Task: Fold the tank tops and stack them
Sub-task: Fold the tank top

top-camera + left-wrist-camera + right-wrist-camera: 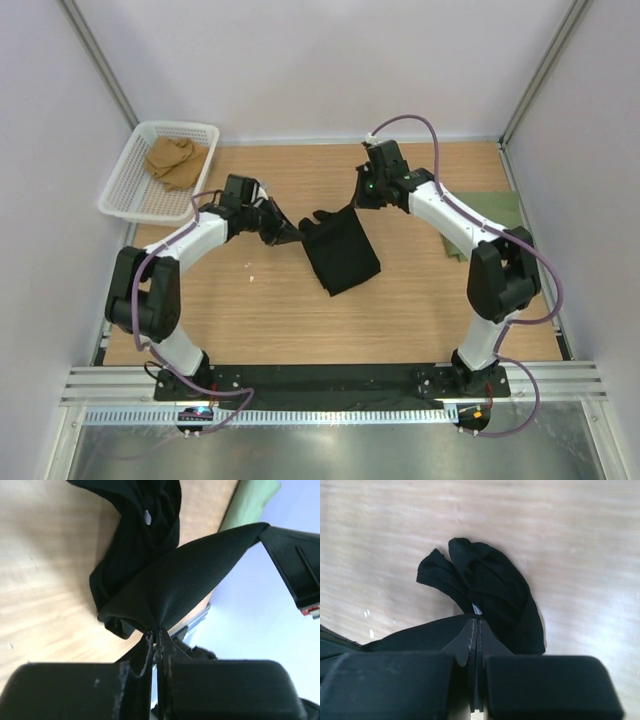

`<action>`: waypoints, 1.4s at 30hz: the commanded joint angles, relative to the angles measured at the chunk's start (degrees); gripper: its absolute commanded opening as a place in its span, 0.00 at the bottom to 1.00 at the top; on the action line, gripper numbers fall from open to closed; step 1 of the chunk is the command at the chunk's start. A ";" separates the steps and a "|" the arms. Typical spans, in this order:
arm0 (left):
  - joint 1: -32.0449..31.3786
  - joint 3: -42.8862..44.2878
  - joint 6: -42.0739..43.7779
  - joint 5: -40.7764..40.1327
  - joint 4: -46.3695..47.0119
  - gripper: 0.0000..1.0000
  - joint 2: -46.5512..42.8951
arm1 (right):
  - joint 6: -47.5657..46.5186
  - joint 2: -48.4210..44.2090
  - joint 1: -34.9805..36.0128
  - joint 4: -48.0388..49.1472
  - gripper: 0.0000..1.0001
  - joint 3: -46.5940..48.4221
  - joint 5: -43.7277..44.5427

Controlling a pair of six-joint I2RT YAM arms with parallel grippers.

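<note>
The black tank top [342, 254] hangs over the middle of the table, stretched between my two grippers, its lower part trailing on the wood. My left gripper [296, 236] is shut on its left edge; the left wrist view shows the cloth [170, 580] pinched at my fingertips [156, 632]. My right gripper [356, 204] is shut on its right upper edge; the right wrist view shows the cloth [490, 595] bunched below my closed fingers [478, 625]. The olive green tank top [500, 214] lies flat at the table's right edge, behind my right arm.
A white mesh basket [125, 185] stands at the far left corner with a tan cloth [176, 160] in it. A metal frame rail [320, 385] runs along the near edge by the arm bases. Walls close in on both sides.
</note>
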 commanded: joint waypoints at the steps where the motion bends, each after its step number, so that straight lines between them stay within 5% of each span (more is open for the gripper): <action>1: 1.87 4.26 0.60 3.25 4.84 0.00 4.68 | -0.57 3.08 -0.86 6.31 0.01 6.28 -0.51; 3: 2.57 7.85 1.83 0.90 4.84 0.01 7.24 | -0.04 5.37 -1.04 7.63 0.01 7.96 -0.25; 7: 5.03 15.15 1.05 0.71 6.51 0.20 18.11 | 2.06 13.09 -1.83 12.02 0.05 12.87 2.73; 9: 6.43 17.88 0.34 0.36 9.13 0.21 20.86 | 3.30 15.30 -2.97 15.10 0.18 13.76 2.30; 10: 6.96 19.63 -0.27 -0.69 9.14 0.34 21.92 | 4.00 16.01 -3.14 18.51 0.51 14.12 2.12; 11: 7.66 19.91 -0.45 -1.48 10.71 0.47 22.71 | 4.18 17.06 -3.41 18.89 0.58 14.64 2.73; 12: 7.84 20.00 -0.45 -1.93 11.34 0.68 22.63 | 4.27 17.24 -3.58 18.89 0.63 15.08 2.74; 15: 7.76 18.69 0.34 -3.42 12.05 0.77 20.18 | 3.13 14.53 -3.76 19.59 0.64 13.08 1.59; 22: 4.96 13.85 6.49 -5.89 11.08 0.72 15.07 | 1.37 4.77 -5.52 23.11 0.61 -3.17 -4.20; 32: 2.57 19.04 13.43 -11.77 3.71 0.74 19.64 | -4.08 10.91 -7.18 18.64 0.66 -3.02 -10.27; 38: 2.40 13.68 14.14 -11.60 3.35 0.71 14.56 | -1.01 9.96 -7.02 18.27 0.65 -9.25 -14.48; 41: 1.87 9.55 13.96 -11.16 3.43 0.70 10.35 | 0.05 6.02 -6.66 19.50 0.55 -15.13 -17.03; 42: 1.70 8.50 14.05 -11.07 3.35 0.70 9.11 | 0.57 4.43 -5.97 20.73 0.45 -19.15 -17.39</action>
